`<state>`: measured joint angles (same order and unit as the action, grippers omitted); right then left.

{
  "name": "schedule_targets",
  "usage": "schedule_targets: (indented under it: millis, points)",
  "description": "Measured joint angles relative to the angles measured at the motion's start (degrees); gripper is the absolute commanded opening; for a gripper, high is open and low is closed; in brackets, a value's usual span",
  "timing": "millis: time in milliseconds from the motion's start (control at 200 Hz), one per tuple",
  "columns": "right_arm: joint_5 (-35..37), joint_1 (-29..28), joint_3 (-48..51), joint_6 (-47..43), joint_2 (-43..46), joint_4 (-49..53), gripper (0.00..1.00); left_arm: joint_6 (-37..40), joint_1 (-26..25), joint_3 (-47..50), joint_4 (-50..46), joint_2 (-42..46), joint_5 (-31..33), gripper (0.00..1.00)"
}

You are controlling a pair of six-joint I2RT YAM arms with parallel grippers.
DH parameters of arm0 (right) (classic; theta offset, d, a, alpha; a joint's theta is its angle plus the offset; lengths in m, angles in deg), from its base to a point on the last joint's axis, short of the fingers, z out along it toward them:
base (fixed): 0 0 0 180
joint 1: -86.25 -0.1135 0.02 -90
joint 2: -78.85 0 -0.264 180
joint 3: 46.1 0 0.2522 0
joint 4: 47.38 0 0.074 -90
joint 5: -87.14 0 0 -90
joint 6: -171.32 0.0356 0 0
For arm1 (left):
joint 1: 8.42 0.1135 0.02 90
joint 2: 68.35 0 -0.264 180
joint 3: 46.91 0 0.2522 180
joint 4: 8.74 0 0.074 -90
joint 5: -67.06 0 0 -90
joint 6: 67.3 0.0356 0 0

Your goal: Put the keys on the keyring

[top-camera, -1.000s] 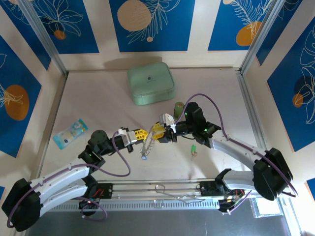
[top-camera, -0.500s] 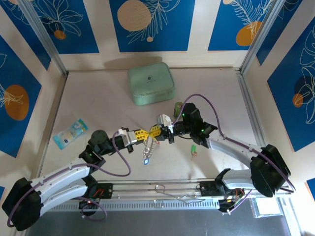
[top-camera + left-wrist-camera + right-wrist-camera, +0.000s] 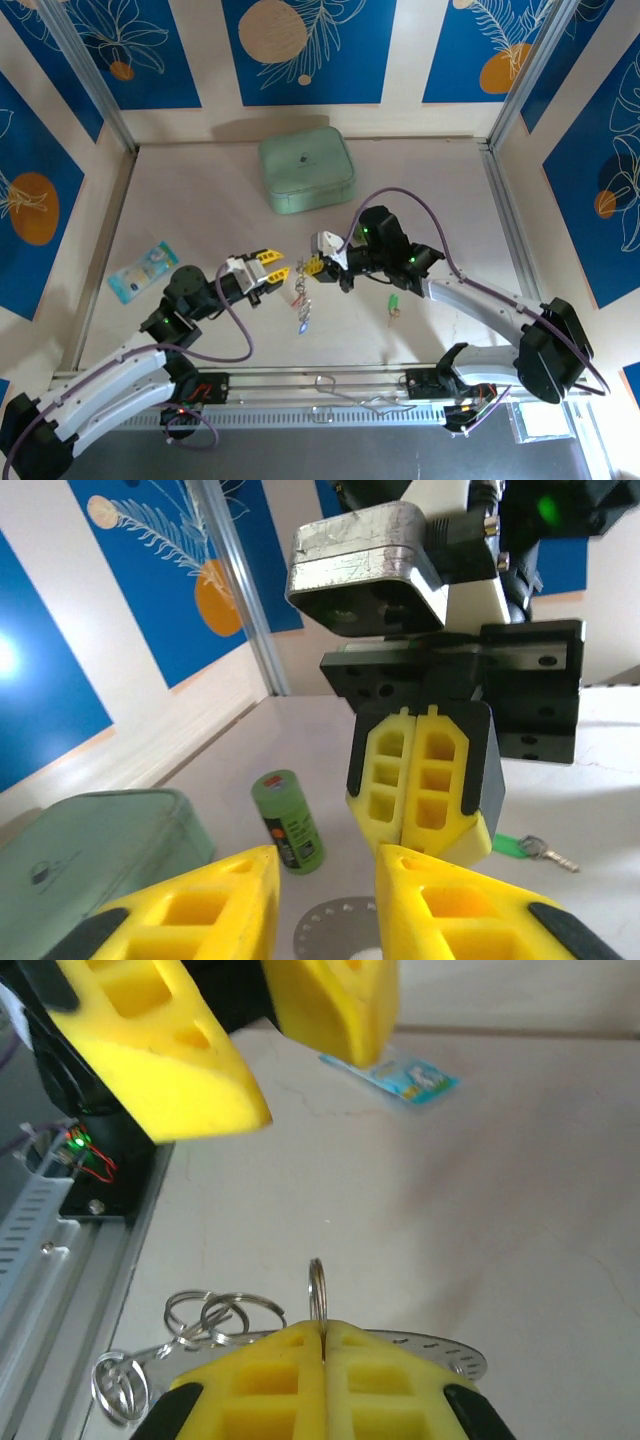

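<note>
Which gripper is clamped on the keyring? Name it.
The right gripper: its fingers are shut on the keyring, while the left gripper stands open, holding nothing.

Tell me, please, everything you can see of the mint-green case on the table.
The mint-green case is a rounded-square box with soft corners, a matte finish and a small dark emblem at the middle of its lid. It looks closed and lies flat, slightly turned, on the far part of the table. Nothing touches it; a green cylinder stands upright nearby, apart from it.
</note>
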<state>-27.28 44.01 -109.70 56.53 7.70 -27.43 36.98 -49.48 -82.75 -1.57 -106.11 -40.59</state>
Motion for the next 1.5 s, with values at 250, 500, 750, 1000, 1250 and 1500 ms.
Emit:
schedule_targets:
  millis: [250, 500, 750, 1000, 1250, 1500]
  points:
    - [11.8, -4.66, -15.67, -4.98, -4.35, 21.62, 0.0, 1.22, 0.0, -3.3, -11.19, -2.03, -1.84, 0.3]
    - [18.4, -8.17, -22.18, -8.13, -9.73, 34.16, 0.0, 0.04, 0.0, -3.72, -12.92, -7.43, -4.04, 0.26]
    - [19.78, -9.73, -26.43, -9.35, -11.41, 37.99, 0.0, -0.52, 0.0, -3.74, -12.9, -7.82, -5.09, 0.25]
    - [20.15, -10.6, -26.99, -9.75, -11.69, 38.66, 0.0, -1.88, 0.0, -3.74, -12.59, -8.46, -6.58, 0.1]
    - [20.41, -10.69, -27.3, -9.73, -11.69, 39.12, 0.0, -2.71, 0.0, -3.72, -12.22, -8.57, -7.41, 0.0]
    - [14.19, -7.5, -23.37, -6.75, -9.44, 32.44, 0.36, -3.52, 0.0, -2.49, -8.44, -8.22, -7.82, 0.0]
